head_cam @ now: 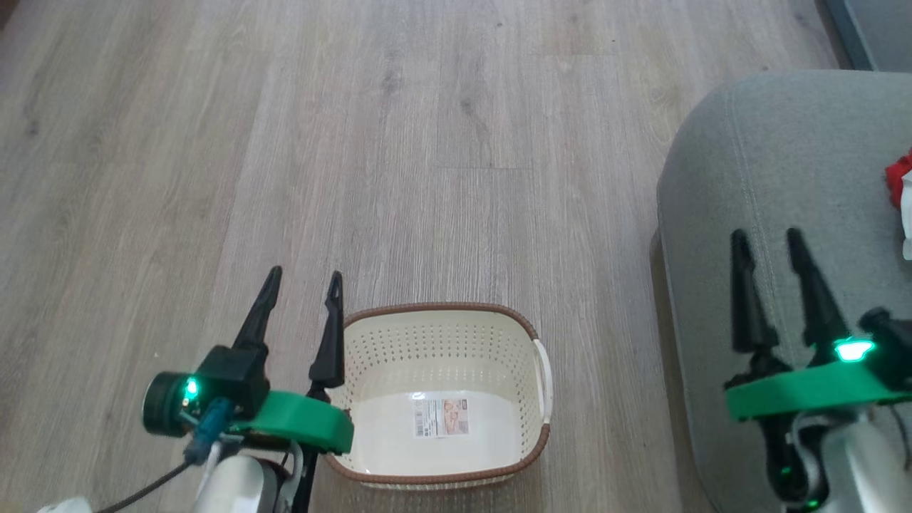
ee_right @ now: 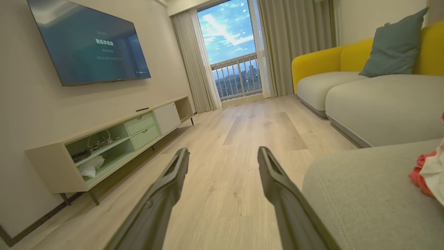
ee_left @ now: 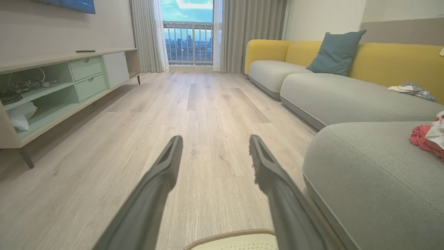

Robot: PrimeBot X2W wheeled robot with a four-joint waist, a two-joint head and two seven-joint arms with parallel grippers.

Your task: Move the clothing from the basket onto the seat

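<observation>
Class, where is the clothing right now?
In the head view, the clothing lies at the far right edge on the seat, beyond the right gripper; the basket holds none.

Head view looks steeply down on pale wood-plank floor (head_cam: 427, 142); both wrist views sit low, facing along it toward the balcony window (ee_left: 187, 34), all sharing the grey-green upholstered seat cushion (ee_right: 364, 194)

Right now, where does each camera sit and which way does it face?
Head: up top, looking down at the floor, the empty basket and the seat; left gripper and right gripper show, open.
Left wrist: by the basket's rim, facing the balcony door; own fingers.
Right wrist: by the seat's corner, facing the balcony door and TV; own fingers.
Shared: both wrist views catch the clothing on the seat.
</observation>
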